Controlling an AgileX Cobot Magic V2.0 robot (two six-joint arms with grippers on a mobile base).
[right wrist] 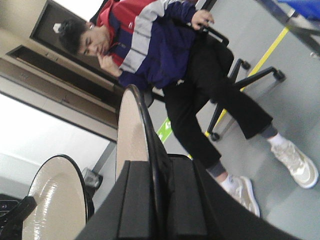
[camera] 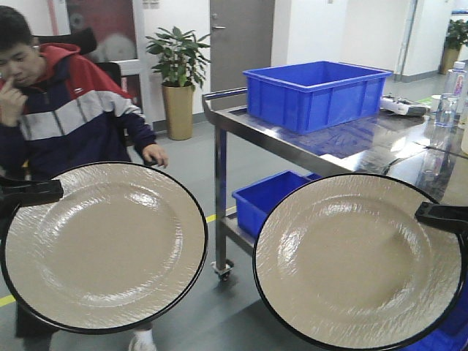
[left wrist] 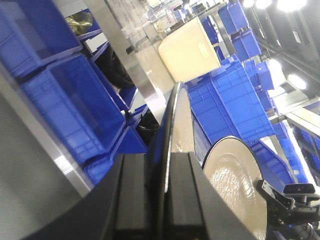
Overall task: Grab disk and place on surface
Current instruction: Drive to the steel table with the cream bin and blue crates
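Observation:
Two beige disks with black rims are held up on edge, off the steel surface [camera: 351, 142]. My left gripper [camera: 29, 191] is shut on the left rim of the left disk [camera: 106, 245]. My right gripper [camera: 442, 216] is shut on the right rim of the right disk [camera: 358, 263]. In the left wrist view the left gripper [left wrist: 161, 160] clamps its disk [left wrist: 176, 115] edge-on, and the right disk [left wrist: 235, 185] shows beyond. In the right wrist view the right gripper [right wrist: 157, 167] clamps its disk [right wrist: 131, 130], with the left disk [right wrist: 55, 200] at lower left.
A large blue crate [camera: 314, 91] stands on the steel cart top, with a white device [camera: 406, 107] and bottles [camera: 453, 88] at the right. A second blue bin [camera: 267, 197] sits on the lower shelf. A seated person [camera: 58, 102] is close behind the left disk.

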